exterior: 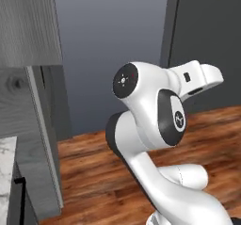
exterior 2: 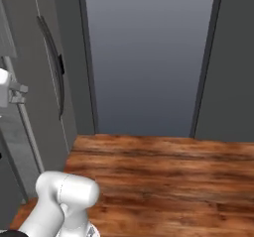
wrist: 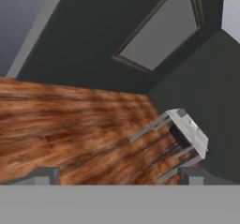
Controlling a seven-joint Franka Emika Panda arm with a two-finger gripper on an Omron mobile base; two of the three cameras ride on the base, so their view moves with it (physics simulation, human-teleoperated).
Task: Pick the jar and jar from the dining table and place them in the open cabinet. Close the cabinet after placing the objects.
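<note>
My gripper (wrist: 119, 176) is open, its two grey fingertips (wrist: 47, 175) wide apart with nothing but wooden floor between them. In the left base view my arm is folded, and the white hand (exterior: 203, 76) points right, away from the grey wood-grain cabinet (exterior: 28, 24) at the upper left. Far off in the hand view stands the dining table (wrist: 187, 130), white-topped on thin grey legs, against a dark wall. Both jars are out of view.
A marble counter corner (exterior: 6, 170) and a grey drawer front with a black handle (exterior: 19, 196) sit at the lower left. Tall dark panels with a curved handle (exterior 2: 52, 57) stand left. Brown wooden floor (exterior 2: 158, 181) stretches ahead to a blue-grey wall (exterior 2: 149, 52).
</note>
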